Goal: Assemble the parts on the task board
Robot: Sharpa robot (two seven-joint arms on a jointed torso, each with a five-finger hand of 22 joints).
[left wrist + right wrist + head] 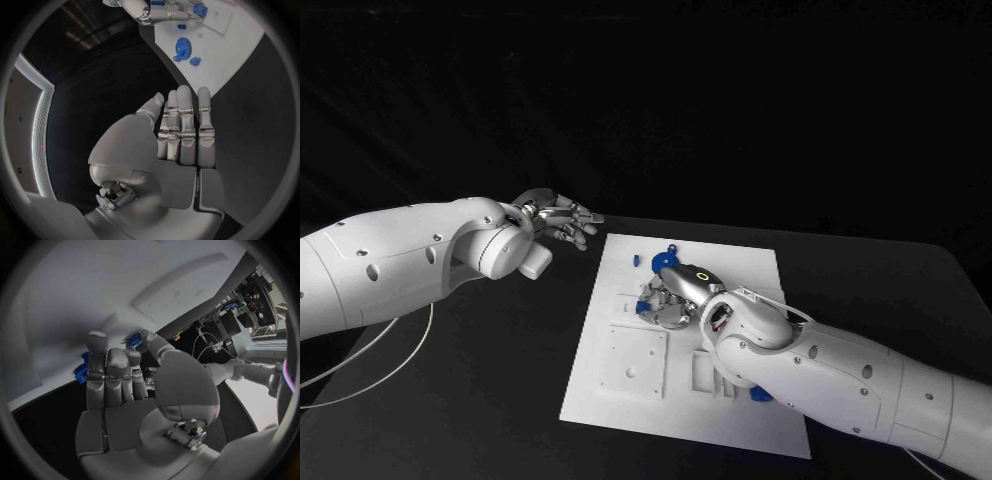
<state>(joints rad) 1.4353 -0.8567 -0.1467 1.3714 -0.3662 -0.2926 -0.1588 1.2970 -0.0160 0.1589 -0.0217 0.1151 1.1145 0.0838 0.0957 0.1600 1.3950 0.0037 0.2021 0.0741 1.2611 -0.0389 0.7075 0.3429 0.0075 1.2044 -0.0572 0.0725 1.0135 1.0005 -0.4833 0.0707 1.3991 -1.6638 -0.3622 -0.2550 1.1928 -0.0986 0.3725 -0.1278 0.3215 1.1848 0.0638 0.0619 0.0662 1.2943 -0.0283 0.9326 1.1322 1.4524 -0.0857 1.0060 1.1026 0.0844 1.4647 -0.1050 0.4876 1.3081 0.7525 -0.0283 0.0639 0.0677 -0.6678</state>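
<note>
Right fingers [107, 371]: curled together over the board, their tips against a small blue part [134, 340]; a second blue bit [80, 371] shows beside the outer finger. Whether the part is truly pinched, I cannot tell.
Right hand [678, 292]: low over the middle of the board, palm down, the arm reaching in from the near right corner.
Left fingers [186, 125]: straight, side by side, holding nothing, with the thumb held apart.
Left hand [557, 220]: up above the black table [473, 400], just beside the board's far left corner, not touching it.
Board [747, 265]: white plate lying flat mid-table, with raised white blocks in its near half.
Gear [182, 48]: a blue toothed wheel lying on the board near its far edge, with a small blue block [195, 61] just beside it.
Other parts: a blue piece [635, 260] near the board's far left corner; another [759, 394] at the near side, half hidden under the right arm.
Cable [380, 375]: pale, looping from under the left arm across the table.
</note>
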